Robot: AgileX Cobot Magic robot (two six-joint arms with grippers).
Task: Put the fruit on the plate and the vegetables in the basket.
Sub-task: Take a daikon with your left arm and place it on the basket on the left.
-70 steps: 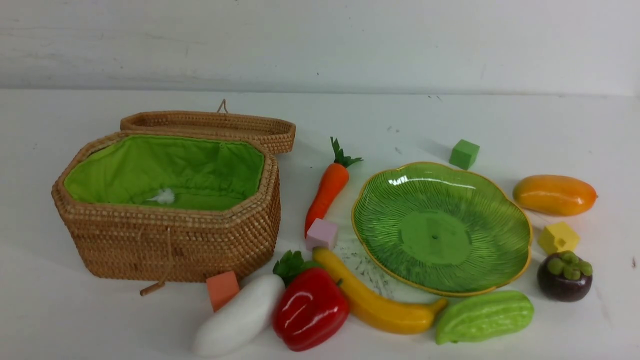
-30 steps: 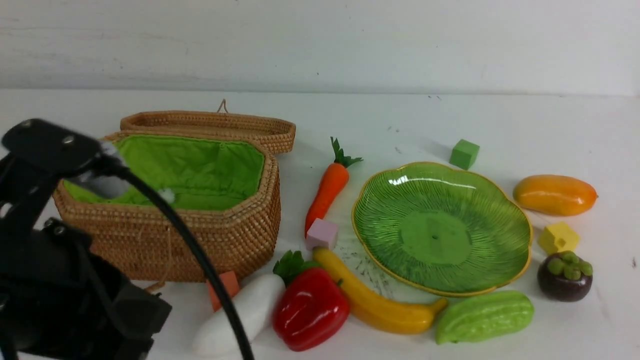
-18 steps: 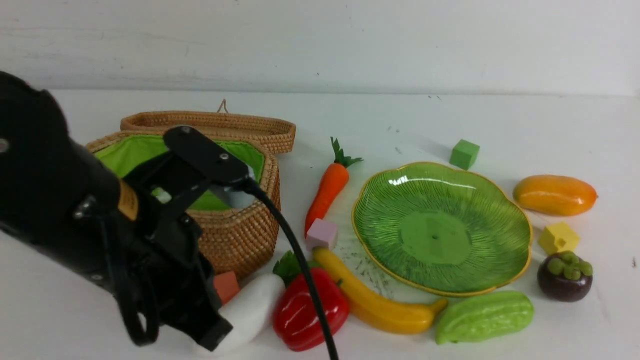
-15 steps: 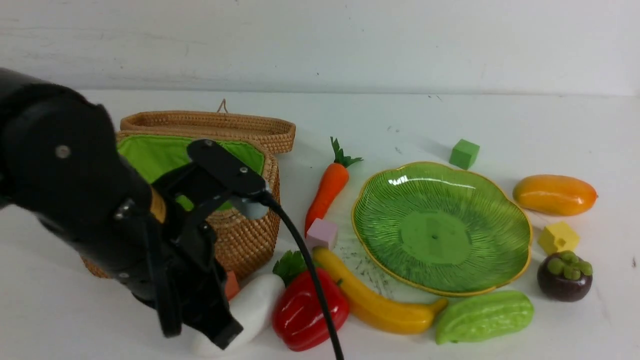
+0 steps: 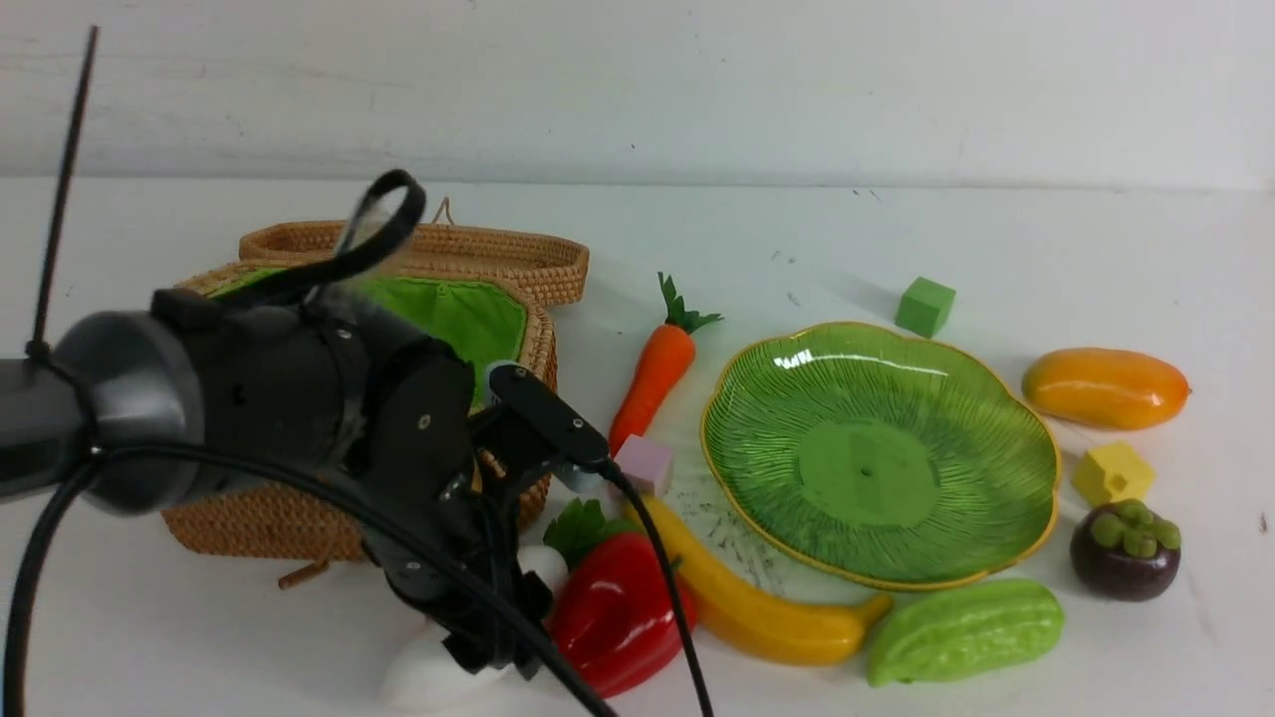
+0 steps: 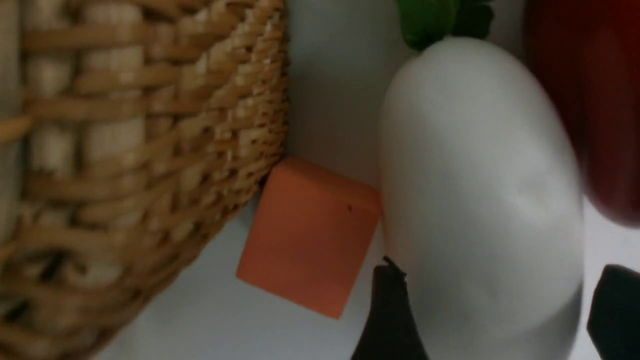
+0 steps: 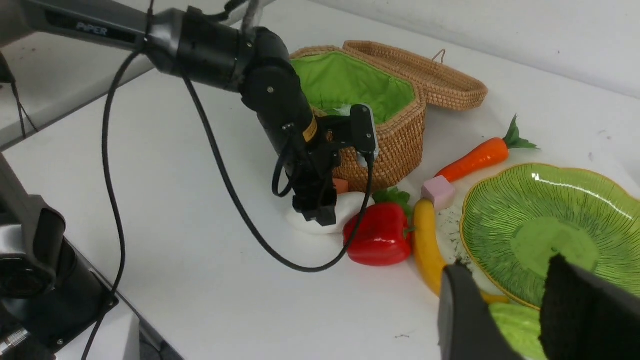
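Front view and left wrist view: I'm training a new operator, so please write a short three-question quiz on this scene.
1. True or false: the plate holds no fruit yet.
2. Which vegetable does the left end effector straddle? A carrot, B white radish, C gourd.
3. What small thing lies between the basket and the white radish?
Key: 1 true; 2 B; 3 the orange cube.

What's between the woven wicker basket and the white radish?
A small orange foam cube, apparently touching both the tan wicker basket and white radish; left wrist view shows it.
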